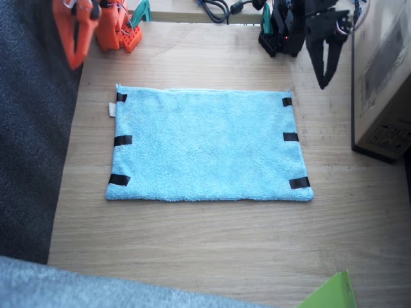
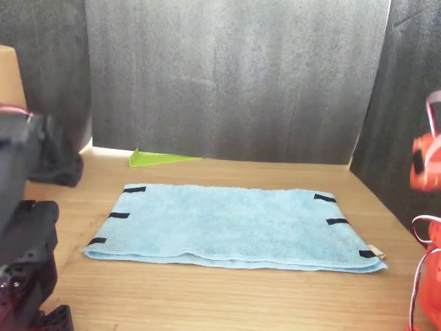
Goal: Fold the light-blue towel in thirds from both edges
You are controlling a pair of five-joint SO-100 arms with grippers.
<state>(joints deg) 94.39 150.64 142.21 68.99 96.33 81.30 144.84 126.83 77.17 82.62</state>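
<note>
A light-blue towel [image 1: 209, 144] lies spread flat at the centre of the wooden tabletop [image 1: 212, 250], unfolded. Three black tape strips [image 1: 122, 140] mark its short edge at 9 o'clock in the fixed view, three more [image 1: 291, 136] the edge at 3 o'clock. A small white tag [image 1: 112, 110] sticks out at the 10 o'clock corner. The black left arm's tool [image 1: 326, 67] hangs above the tabletop at 1 o'clock, clear of the towel, its fingers slightly parted and holding nothing. The orange right arm's tool [image 1: 77, 35] hovers at 11 o'clock, off the tabletop's side; whether it is clenched cannot be told. A cardboard box [image 1: 382, 77] stands at 3 o'clock, a green wedge [image 1: 331, 294] at 5 o'clock.
</note>
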